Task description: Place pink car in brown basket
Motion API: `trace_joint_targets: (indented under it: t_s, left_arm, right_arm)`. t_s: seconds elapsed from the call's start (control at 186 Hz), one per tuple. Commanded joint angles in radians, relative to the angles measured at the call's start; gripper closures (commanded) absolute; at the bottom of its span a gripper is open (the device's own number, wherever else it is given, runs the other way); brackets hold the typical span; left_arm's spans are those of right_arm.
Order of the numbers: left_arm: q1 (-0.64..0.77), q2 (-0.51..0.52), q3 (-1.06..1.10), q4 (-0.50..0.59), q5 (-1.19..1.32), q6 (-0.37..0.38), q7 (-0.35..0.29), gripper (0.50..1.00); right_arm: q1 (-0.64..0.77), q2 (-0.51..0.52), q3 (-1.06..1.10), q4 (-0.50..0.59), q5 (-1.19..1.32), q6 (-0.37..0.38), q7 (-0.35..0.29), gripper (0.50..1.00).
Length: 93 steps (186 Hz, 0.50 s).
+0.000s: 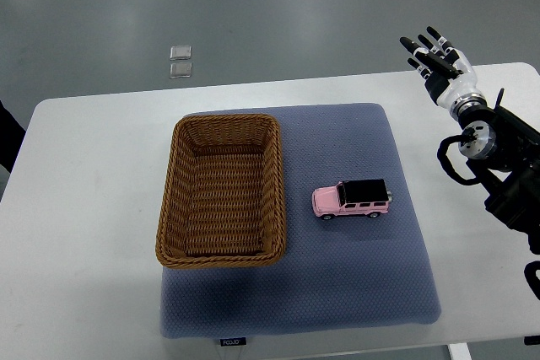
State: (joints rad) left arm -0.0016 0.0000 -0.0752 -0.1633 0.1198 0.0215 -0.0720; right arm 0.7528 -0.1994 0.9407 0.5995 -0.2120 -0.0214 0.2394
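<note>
I see the pink car (352, 201) with its black roof sitting on its wheels on the blue-grey mat (354, 284), right of centre, its length running left to right. Nothing touches it and the mat around it is bare on all sides.

To its left, apart from it by a strip of open mat, lies the brown basket (167, 208), a rectangular wicker one with its long side running near to far. I can see its woven floor and nothing in it. Its left wall overhangs the mat's left edge onto the white worktop (84, 208). Between car and basket only the basket's right wall stands up.

The mat has a small dark label (231, 341) on its near edge.

My right hand (434, 61) is up at the far right, above the far edge of the worktop and well apart from the car. Its fingers (414, 44) are spread and straight, pointing far and left, holding nothing. The dark arm runs down along the right edge of the view.

On the grey floor beyond the worktop I make out two small pale squares (180, 61), one just beyond the other. A dark shape (7, 137) shows at the left edge; I cannot tell what it is.
</note>
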Motion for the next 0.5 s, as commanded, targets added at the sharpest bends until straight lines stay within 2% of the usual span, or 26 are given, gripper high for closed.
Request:
trace_joint_targets:
  t_s: [0.0,0.327,0.493]
  left_arm:
    - [0.000,0.000,0.000,0.001,0.001,0.000,0.000,0.500]
    - [0.000,0.000,0.000,0.001,0.000,0.000,0.000,0.500]
    - [0.000,0.000,0.000,0.001,0.001,0.000,0.000,0.500]
  right_arm:
    - [-0.003,0.000,-0.006,0.000,-0.001,0.005,0.000,0.589]
    - [0.002,-0.009,-0.014,0.023,0.000,0.000,-0.003,0.589]
    - [0.006,-0.055,-0.029,0.100,-0.012,0.001,-0.011,0.589]
